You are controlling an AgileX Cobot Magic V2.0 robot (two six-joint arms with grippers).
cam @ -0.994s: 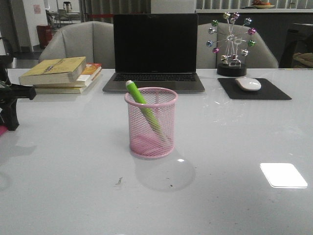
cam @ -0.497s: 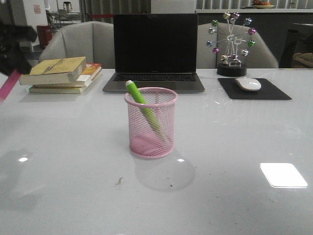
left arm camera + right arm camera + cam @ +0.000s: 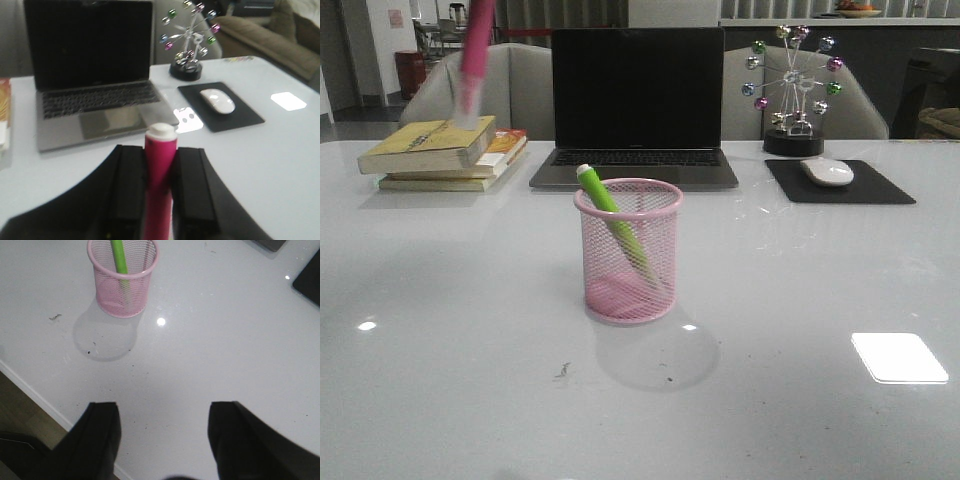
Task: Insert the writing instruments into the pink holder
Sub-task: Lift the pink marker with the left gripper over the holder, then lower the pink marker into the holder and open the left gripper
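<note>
The pink mesh holder [image 3: 628, 250] stands mid-table, also seen in the right wrist view [image 3: 123, 276]. The lime green pen [image 3: 613, 222] leans inside it, green end up past the rim. The magenta pen [image 3: 475, 55] hangs blurred at the top left of the front view, white end down, high above the books. My left gripper [image 3: 160, 150] is shut on that magenta pen [image 3: 159, 180]; the gripper itself is above the front view's top edge. My right gripper [image 3: 164, 410] is open over bare table near the front edge, well short of the holder.
A laptop [image 3: 637, 100] sits behind the holder. Stacked books [image 3: 445, 150] lie back left. A mouse [image 3: 827, 171] on a black pad [image 3: 840, 182] and a ferris-wheel ornament [image 3: 792, 90] stand back right. Table edge [image 3: 30, 390] is close to the right gripper.
The magenta pen has risen from the far left edge up and rightward, now hanging over the books. The holder and green pen have not moved.
</note>
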